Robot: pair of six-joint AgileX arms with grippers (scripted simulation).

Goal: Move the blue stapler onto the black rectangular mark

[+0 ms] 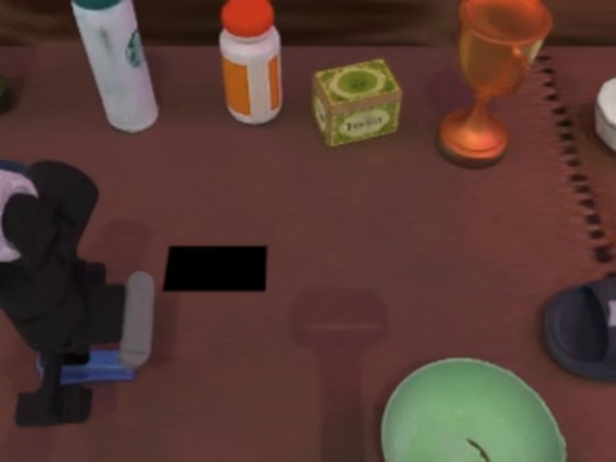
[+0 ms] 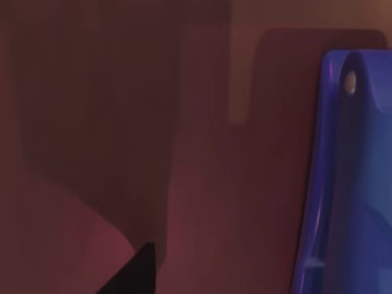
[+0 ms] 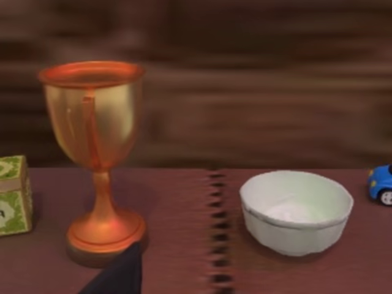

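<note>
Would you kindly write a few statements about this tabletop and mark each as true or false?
1. The blue stapler lies on the black rectangular mark. False: it lies apart from it, near the table's left front, under the left arm.
2. The green tea box stands between the orange-capped bottle and the orange goblet. True.
3. The mark is bare. True.
4. The green bowl holds the stapler. False: it does not.

Reddish-brown table (image 1: pixel 385 241) under soft light, dark wood-grain wall (image 3: pixel 257 92) behind
</note>
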